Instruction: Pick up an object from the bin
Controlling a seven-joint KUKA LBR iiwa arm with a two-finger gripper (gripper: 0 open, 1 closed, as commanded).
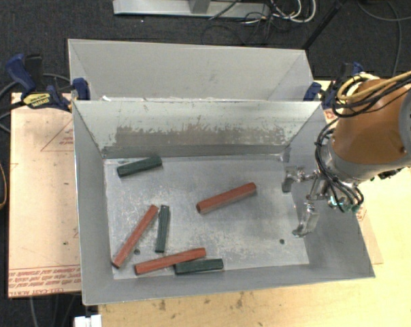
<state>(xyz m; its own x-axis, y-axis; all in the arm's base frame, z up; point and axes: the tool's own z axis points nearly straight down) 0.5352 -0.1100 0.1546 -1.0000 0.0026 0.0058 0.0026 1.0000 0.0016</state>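
Our gripper [303,225] hangs right of the middle red bar [226,198], over bare floor [270,240]; we cannot tell if it is open. The grab has not begun, we think: next, move left over that bar.

Nothing legible here, tbh. Can't make out a single word, number, label or brand on the bin [192,87] or on anything lying in it.
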